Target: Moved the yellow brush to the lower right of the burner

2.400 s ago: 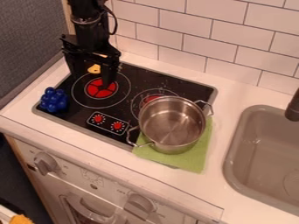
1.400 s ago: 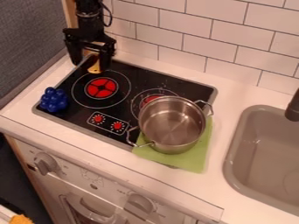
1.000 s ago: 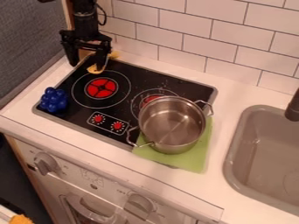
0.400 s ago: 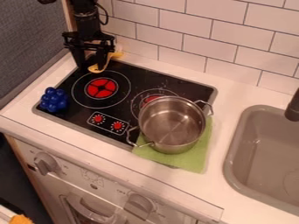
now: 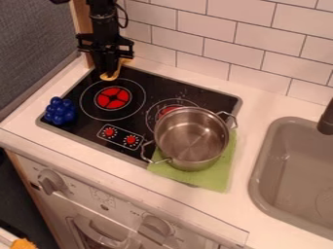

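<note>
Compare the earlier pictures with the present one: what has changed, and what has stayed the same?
The gripper has moved back from over the left burner towards the tiled wall. The yellow brush has shifted slightly; whether it is gripped, I cannot tell. The pot, green cloth and blue cluster stayed put.

"Which parts are obscured?"

"The yellow brush [image 5: 109, 78], partly hidden by the black gripper [image 5: 107, 70]; the right burner [image 5: 170, 110] and green cloth [image 5: 218, 178], each partly covered by the steel pot [image 5: 192, 133]."

"And which are cropped?"

"Arm [image 5: 104, 19], at the top edge; sink [image 5: 257, 180] and dark faucet [image 5: 327, 120], at the right; orange object [image 5: 23, 244], at the bottom, too little of it visible to identify. Markings beside the grey knobs [image 5: 50, 181]: too small to read."
</note>
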You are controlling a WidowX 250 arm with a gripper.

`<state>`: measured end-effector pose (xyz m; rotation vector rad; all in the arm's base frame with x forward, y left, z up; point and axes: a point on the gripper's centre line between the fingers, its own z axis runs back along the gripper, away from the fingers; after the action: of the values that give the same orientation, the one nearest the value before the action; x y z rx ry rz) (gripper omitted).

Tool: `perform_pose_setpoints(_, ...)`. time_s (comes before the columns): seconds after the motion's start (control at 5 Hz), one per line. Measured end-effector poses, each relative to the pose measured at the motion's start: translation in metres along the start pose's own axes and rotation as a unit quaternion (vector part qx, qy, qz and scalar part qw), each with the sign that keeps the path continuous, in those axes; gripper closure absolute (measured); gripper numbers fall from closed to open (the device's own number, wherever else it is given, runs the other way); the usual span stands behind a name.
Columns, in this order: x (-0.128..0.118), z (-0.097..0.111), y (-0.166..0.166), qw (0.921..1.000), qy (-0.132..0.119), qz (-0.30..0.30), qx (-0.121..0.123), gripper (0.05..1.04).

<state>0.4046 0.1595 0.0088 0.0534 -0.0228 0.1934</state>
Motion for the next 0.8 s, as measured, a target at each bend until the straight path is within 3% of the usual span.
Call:
perform_pose_setpoints(0.2,-0.005,0.001,-0.004,0.9999,-0.008,-0.009,-0.005,1.003)
perform_pose_setpoints(0.4,-0.018,0.008,-0.011,0.9995,-0.013,-0.019,-0.02,1.033)
perform_pose_setpoints(0.6,-0.021,0.037,-0.01,0.9984,-0.049,-0.017,-0.023,1.011)
perform_pose_setpoints(0.8,-0.025,0.046,-0.006,0.9987,-0.047,-0.008,-0.017,0.867)
